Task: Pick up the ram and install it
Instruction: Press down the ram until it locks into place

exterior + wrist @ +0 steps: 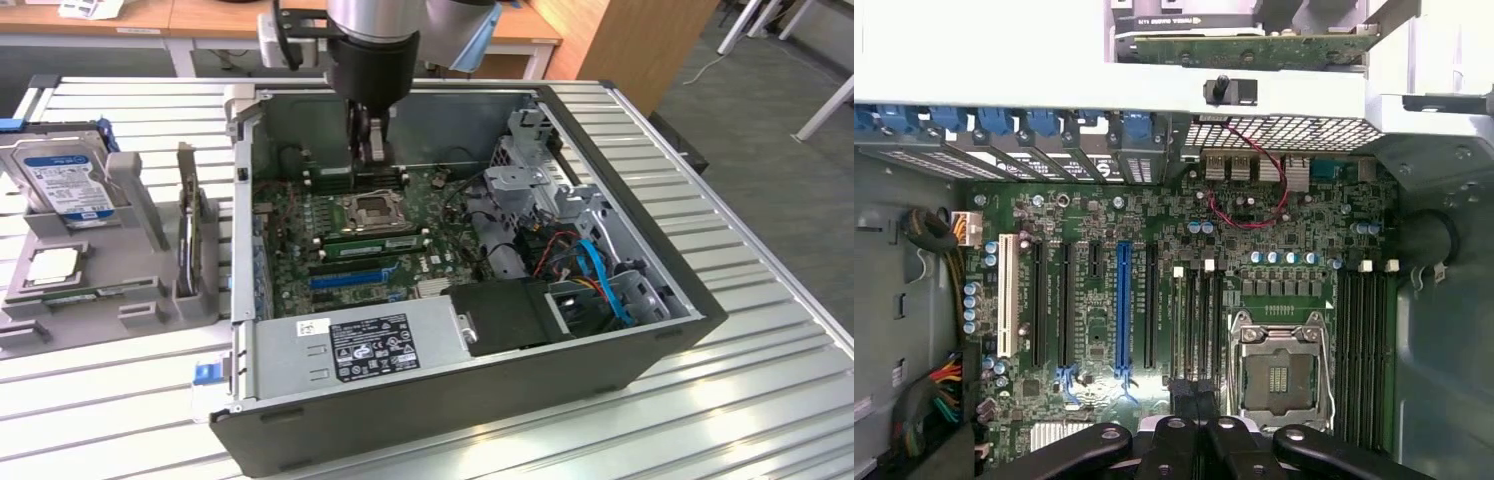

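Exterior view: a table [747, 380] of pale metal slats carries an open computer case [534, 400] that lies on its side. Inside it the green motherboard [300, 225] covers the left part of the floor, and a grey power supply [360, 345] with a black label sits at the near edge. Left of the case stands a grey holder [134, 300]. A hard drive [60, 180] with a blue-white label leans in the far part of the holder and a square processor chip [54, 265] lies nearer. The ram [187, 235] lies in the near part of this holder, just in front of the chip and well apart from the gripper [371, 150]. The arm reaches down into the far part of the case, above the memory slots [350, 180] on the near side of the empty processor socket [371, 212]. Whether the gripper is closed or holds something, I cannot tell.
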You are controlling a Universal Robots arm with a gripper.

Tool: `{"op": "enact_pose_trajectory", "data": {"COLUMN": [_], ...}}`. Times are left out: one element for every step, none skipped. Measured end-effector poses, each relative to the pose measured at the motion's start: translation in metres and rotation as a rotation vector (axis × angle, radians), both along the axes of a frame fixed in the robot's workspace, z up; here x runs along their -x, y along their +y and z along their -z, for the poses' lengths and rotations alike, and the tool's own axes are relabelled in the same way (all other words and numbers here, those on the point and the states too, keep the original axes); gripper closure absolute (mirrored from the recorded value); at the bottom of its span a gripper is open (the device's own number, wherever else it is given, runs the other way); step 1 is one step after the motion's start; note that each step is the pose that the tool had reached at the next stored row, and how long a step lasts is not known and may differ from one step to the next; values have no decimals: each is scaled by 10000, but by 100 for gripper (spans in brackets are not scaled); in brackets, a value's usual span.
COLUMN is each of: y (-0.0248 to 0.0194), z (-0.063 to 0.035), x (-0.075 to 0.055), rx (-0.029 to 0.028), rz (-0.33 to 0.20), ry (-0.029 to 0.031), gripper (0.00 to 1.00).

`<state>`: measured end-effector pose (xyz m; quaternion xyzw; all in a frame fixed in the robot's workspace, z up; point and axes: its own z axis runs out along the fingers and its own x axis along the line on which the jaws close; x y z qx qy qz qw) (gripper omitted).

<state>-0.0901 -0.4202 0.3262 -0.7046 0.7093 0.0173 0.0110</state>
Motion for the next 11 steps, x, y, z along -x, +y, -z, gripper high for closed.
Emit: {"op": "enact_pose_trajectory", "data": {"y": [0, 0, 0, 0, 0, 0, 0, 0, 0, 0, 0], "z": [-13, -27, -42, -57, -72, -85, -98, -112, -125, -138, -151], "x": [0, 0, 0, 0, 0, 0, 0, 0, 0, 0, 0], "rx": [2, 3, 5, 7, 11, 13, 15, 19, 22, 25, 28], "rz": [0, 1, 0, 0, 1, 1, 1, 0, 0, 0, 0], "ry": [0, 0, 0, -1, 1, 0, 0, 0, 0, 0, 0], "gripper": [90, 90, 90, 90, 90, 90, 90, 90, 90, 90, 90]}}
